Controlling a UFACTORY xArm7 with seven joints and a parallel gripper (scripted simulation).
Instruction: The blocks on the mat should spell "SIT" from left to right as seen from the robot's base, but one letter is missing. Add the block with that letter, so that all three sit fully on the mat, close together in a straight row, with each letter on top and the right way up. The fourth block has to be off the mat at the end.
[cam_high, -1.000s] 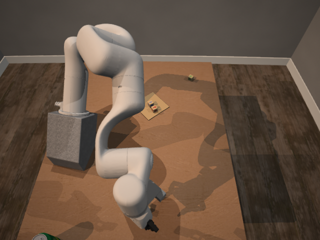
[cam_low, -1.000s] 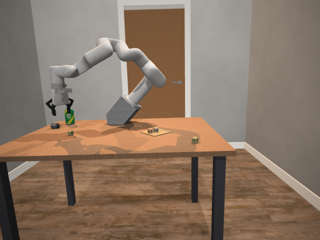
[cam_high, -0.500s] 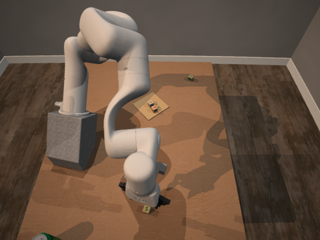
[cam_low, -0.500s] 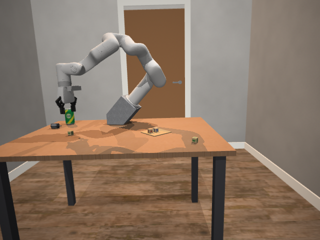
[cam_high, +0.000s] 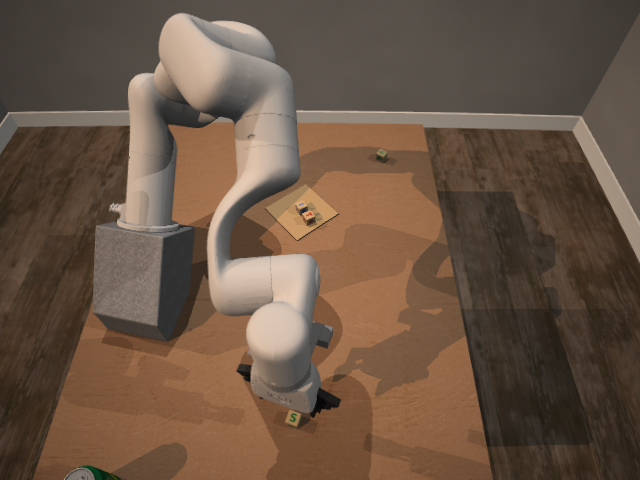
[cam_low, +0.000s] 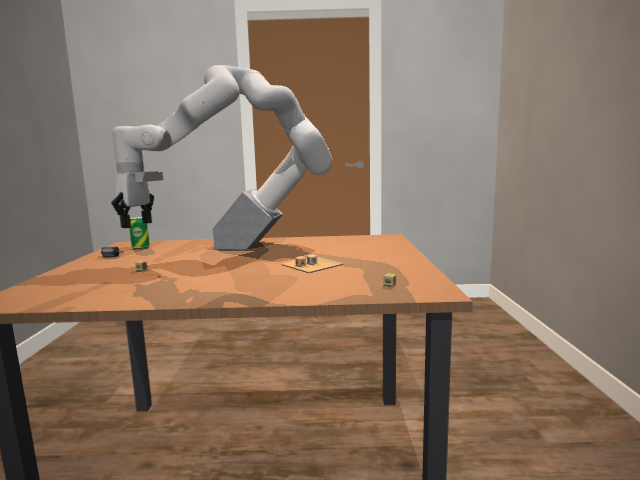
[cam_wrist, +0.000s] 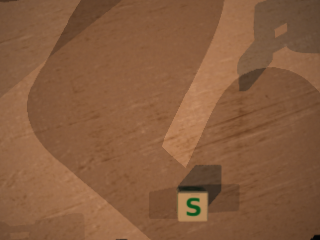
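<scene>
The arm (cam_low: 268, 95) rises from its tilted base, arches high, then reaches far out and bends down at the wrist (cam_low: 129, 167). The claw (cam_low: 133, 215) points straight down above the desk, black fingers (cam_low: 119, 209) spread fully apart, holding nothing.
</scene>
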